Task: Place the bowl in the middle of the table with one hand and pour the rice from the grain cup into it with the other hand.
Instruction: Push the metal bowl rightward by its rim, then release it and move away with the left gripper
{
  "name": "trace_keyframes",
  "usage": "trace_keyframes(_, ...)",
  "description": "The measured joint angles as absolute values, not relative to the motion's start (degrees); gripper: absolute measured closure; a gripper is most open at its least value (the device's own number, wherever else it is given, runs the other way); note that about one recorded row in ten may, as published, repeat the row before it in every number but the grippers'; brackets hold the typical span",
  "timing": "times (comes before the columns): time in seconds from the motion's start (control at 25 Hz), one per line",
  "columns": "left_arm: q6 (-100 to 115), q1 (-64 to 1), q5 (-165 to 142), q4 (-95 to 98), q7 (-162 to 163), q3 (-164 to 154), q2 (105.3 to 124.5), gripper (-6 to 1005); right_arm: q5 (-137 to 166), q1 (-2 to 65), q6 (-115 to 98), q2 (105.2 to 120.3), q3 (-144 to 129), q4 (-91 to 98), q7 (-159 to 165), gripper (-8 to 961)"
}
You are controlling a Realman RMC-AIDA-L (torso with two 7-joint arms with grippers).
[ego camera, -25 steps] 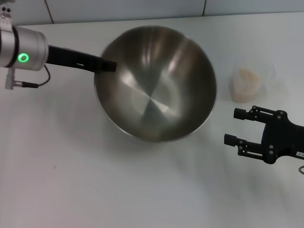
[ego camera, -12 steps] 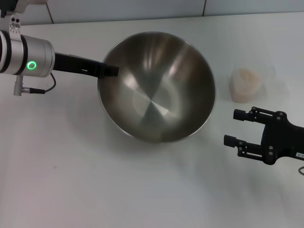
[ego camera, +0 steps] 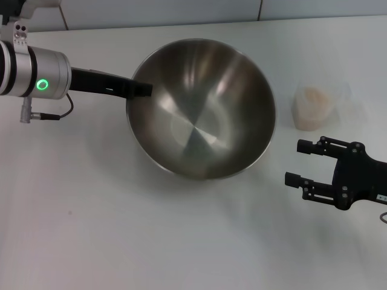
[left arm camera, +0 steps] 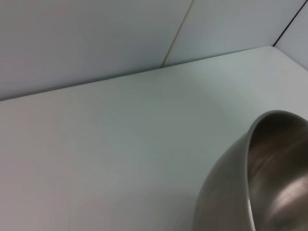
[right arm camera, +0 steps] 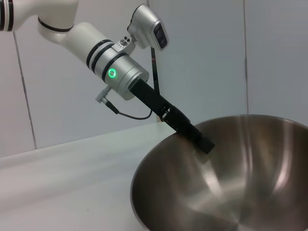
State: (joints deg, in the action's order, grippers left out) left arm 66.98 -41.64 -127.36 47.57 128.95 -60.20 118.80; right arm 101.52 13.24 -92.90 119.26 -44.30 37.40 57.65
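Note:
The steel bowl (ego camera: 202, 109) is in the middle of the white table (ego camera: 121, 241), tilted toward me. My left gripper (ego camera: 142, 89) is shut on its left rim; the right wrist view shows the black finger (right arm camera: 204, 143) clamped over the rim. The bowl's rim also shows in the left wrist view (left arm camera: 250, 159). The bowl's inside is bare. The clear grain cup (ego camera: 314, 106) stands upright to the bowl's right, with the rice (ego camera: 312, 99) heaped in it. My right gripper (ego camera: 295, 162) is open and empty, nearer to me than the cup and apart from it.
A tiled wall (ego camera: 181, 12) runs along the table's far edge. The left arm's silver wrist with a green light (ego camera: 41, 84) and a small cable hangs over the table's left side.
My left arm has carried the bowl slightly right and toward me, mostly in the first half second. The right gripper and the cup have not moved.

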Motion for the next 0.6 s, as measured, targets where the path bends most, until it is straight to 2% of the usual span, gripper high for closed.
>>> trace_keyframes(0.6, 65.11, -41.36, -124.02, 45.74, 123.6, -60.29, 118.75, 776, 101.54, 13.3, -92.22, 119.26, -44.3, 37.35, 57.66, 320)
